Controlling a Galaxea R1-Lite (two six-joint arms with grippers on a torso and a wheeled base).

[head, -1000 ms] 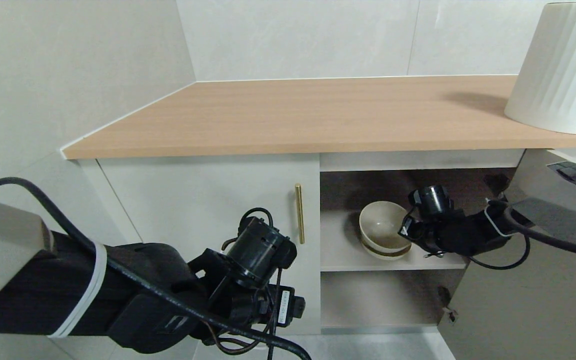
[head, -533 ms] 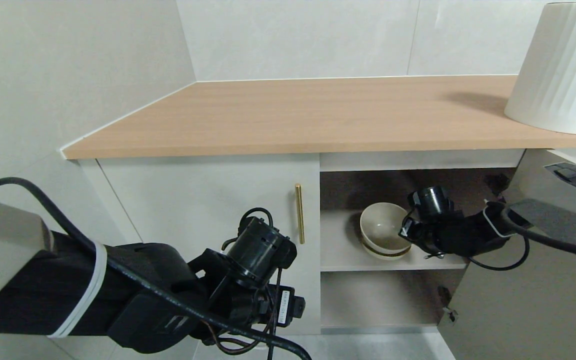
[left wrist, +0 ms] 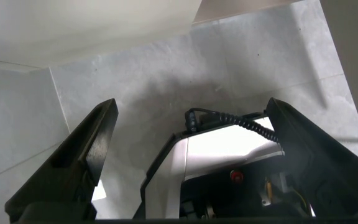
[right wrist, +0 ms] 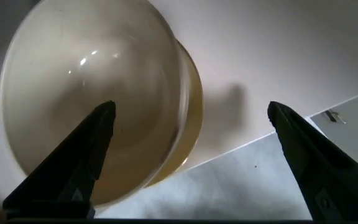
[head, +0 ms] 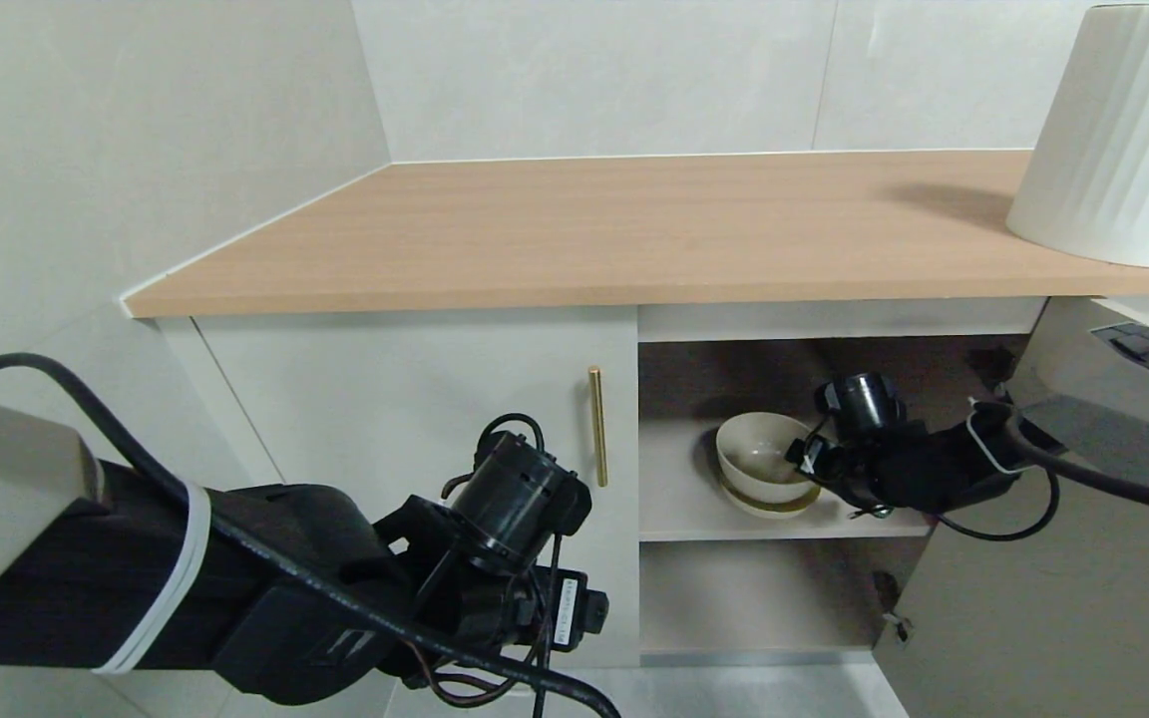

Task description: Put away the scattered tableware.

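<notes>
A cream bowl sits on a shallow plate on the upper shelf [head: 679,499] of the open cabinet. The bowl [head: 760,456] [right wrist: 92,93] lies nearly level on the plate, which has a yellowish rim. My right gripper [head: 806,461] [right wrist: 191,165] is inside the cabinet at the bowl's right side and is open. One of its fingers [right wrist: 73,168] is over the bowl, the other is off to the side. My left gripper [left wrist: 191,168] hangs open low before the closed left door, holding nothing.
The closed left cabinet door carries a gold handle [head: 595,426]. The right door [head: 1033,578] stands swung open beside my right arm. A lower shelf [head: 754,598] lies below. On the wooden countertop [head: 584,229] stands a white ribbed container [head: 1118,130] at the right.
The bowl has tipped from a steep tilt to nearly level on the plate. My right gripper shifted slightly left. The left arm has not moved.
</notes>
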